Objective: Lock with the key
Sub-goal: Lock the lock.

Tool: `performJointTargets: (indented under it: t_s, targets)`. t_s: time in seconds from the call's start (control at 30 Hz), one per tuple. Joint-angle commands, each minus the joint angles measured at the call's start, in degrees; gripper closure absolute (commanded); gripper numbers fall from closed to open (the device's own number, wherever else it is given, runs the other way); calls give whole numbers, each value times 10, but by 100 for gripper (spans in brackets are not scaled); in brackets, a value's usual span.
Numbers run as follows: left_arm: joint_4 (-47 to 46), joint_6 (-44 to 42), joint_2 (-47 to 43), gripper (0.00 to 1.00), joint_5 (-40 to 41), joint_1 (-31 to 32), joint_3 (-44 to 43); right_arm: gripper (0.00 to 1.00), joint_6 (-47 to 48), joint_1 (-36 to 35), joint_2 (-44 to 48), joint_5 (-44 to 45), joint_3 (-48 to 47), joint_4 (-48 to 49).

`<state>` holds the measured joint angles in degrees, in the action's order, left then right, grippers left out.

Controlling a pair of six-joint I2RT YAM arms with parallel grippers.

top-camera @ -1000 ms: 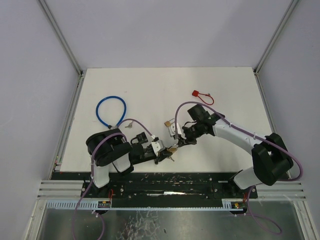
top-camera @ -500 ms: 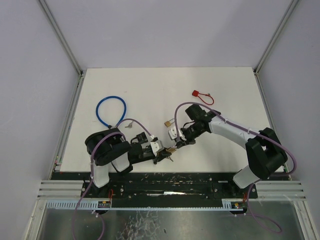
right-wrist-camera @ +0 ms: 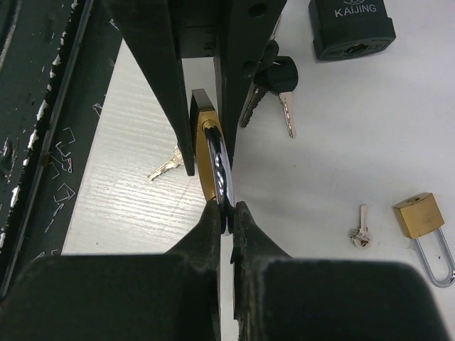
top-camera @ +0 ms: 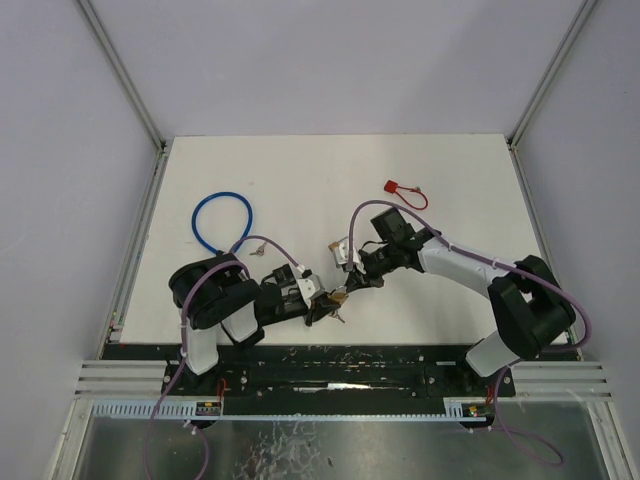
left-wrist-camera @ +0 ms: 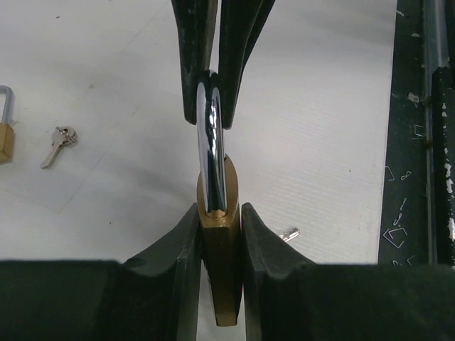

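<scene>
Left wrist: left jaws clamp the padlock (left-wrist-camera: 220,284), right jaws pinch its shackle (left-wrist-camera: 211,142) — both shifted slightly left.

I see a blue looped cable (top-camera: 196,222) on the white table (top-camera: 300,165), a red plastic tie (top-camera: 392,186) well apart, and a black padlock (right-wrist-camera: 352,28).

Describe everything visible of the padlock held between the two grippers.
The padlock has a slim brass-looking body and a shiny chrome shackle, both seen edge-on. The left gripper clamps the body's flat sides; the right gripper pinches the top of the shackle. It is held between them near the table's front edge, seemingly lifted off it. The keyhole is hidden, and whether the shackle is latched cannot be told.
</scene>
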<state>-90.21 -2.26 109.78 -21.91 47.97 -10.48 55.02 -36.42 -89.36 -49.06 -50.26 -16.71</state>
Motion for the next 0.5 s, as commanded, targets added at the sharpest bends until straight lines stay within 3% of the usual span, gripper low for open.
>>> performJointTargets:
  t_s: [0.0, 0.1, 0.13, 0.17, 0.2, 0.47]
  targets:
    - [-16, -30, 43, 100, 5, 17, -11, 100, 29, -76, -85, -84, -10, -19]
    - [-15, -16, 28, 100, 7, 15, -9, 100, 84, -29, -70, -102, -61, -123]
    - [-15, -9, 23, 100, 7, 15, -10, 89, 98, -18, -67, -102, -75, -158]
    - [-15, -3, 19, 100, 5, 14, -12, 50, 101, -9, -64, -98, -85, -182]
    - [-15, 6, 15, 100, 3, 14, -15, 2, 104, 1, -63, -92, -94, -201]
    - [-15, 80, -28, 100, -6, 12, -20, 1, 78, 102, 57, -47, -120, -230]
